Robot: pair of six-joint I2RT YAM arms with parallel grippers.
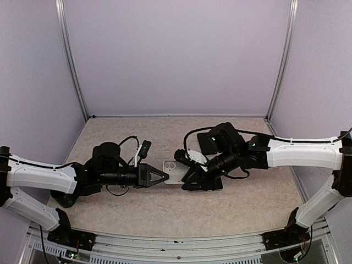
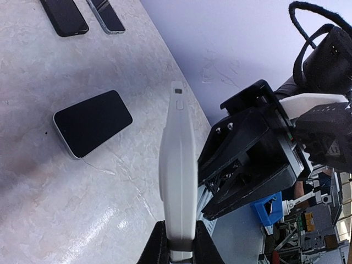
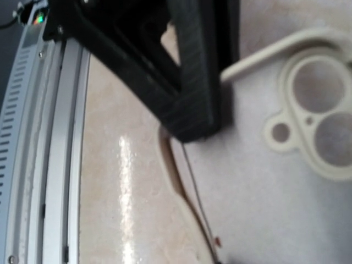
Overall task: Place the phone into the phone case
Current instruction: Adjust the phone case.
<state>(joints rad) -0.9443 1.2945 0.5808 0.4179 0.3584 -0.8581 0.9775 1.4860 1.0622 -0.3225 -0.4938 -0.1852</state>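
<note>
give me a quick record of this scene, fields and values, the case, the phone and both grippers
item held: white phone case, edge-on in the left wrist view
case detail: camera cutout empty, no phone inside
left gripper: shut on the case's end
right gripper: at the case's other end, grip unclear
phone: flat on the table, dark face up
extras: two more phones farther along the table
task state: phone not yet in case
</note>
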